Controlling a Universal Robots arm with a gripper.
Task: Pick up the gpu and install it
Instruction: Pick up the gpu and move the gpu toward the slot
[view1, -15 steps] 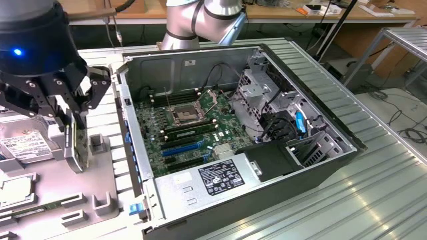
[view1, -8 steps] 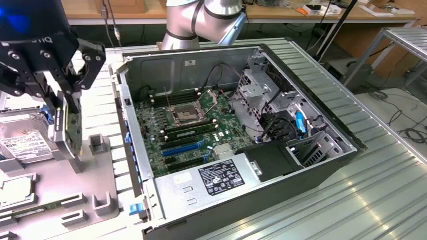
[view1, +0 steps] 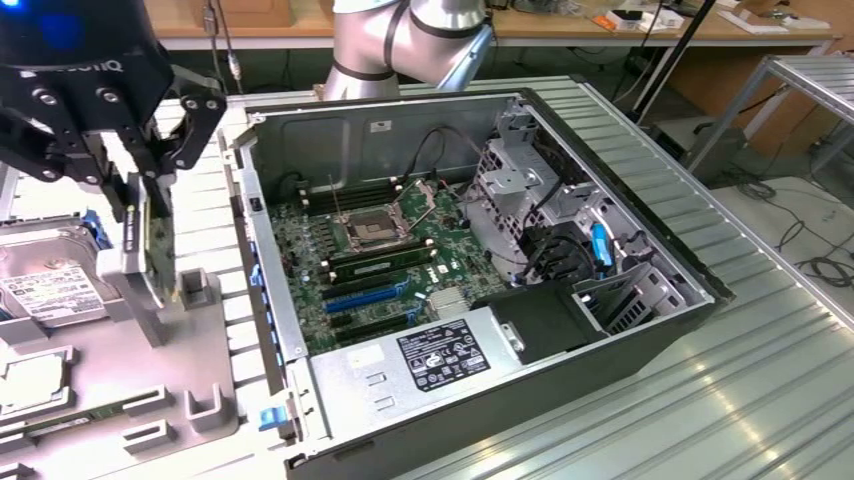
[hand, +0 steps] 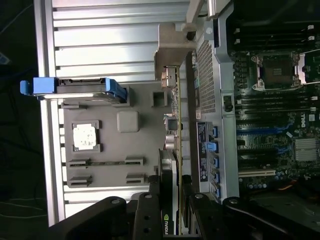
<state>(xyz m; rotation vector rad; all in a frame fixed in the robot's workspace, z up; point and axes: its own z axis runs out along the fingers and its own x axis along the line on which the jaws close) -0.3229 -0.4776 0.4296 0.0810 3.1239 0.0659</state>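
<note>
Gripping the thin, flat gpu (view1: 144, 280) on its 2 sides, the black gripper (view1: 136, 210) holds it standing on edge at the gray tray (view1: 200, 350), beside the open metal computer case (view1: 347, 135).

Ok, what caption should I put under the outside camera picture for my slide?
Robot pincer grips the graphics card upright over the grey tray, beside the open computer.
</note>
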